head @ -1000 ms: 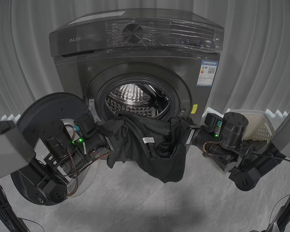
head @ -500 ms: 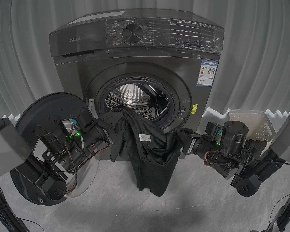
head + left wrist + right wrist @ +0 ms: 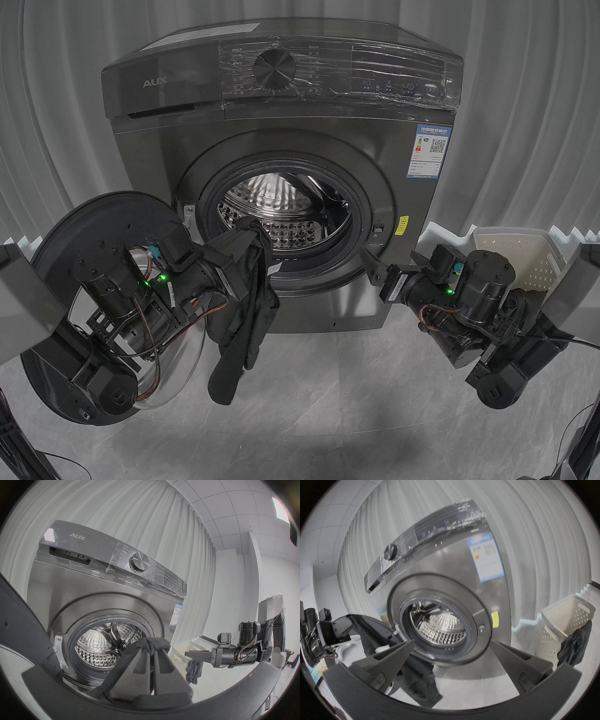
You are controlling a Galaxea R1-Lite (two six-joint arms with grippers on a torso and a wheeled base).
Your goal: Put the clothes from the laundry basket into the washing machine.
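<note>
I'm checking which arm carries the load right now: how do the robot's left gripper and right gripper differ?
The left gripper is shut on a black cloth garment that hangs from it toward the floor; the right gripper is open and holds nothing. The left gripper sits by the round open door, the right gripper nearer the cream plastic laundry basket. Both sit before the grey washing machine, near the lower rim of its drum opening.

Left tool (image 3: 152, 655) pinched closed, right tool (image 3: 451, 645) spread wide, left held higher than right.
</note>
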